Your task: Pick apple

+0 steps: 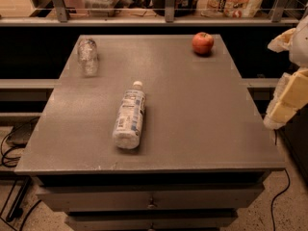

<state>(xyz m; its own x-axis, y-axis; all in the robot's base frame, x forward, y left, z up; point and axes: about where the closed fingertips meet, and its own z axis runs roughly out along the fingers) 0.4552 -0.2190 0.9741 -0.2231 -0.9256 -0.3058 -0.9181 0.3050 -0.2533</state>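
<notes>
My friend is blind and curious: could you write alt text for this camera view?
A small red apple sits far right on a grey table, untouched; the robot's tool hangs beside the table's right edge. A labelled bottle lies mid-table, a clear bottle far left.
</notes>
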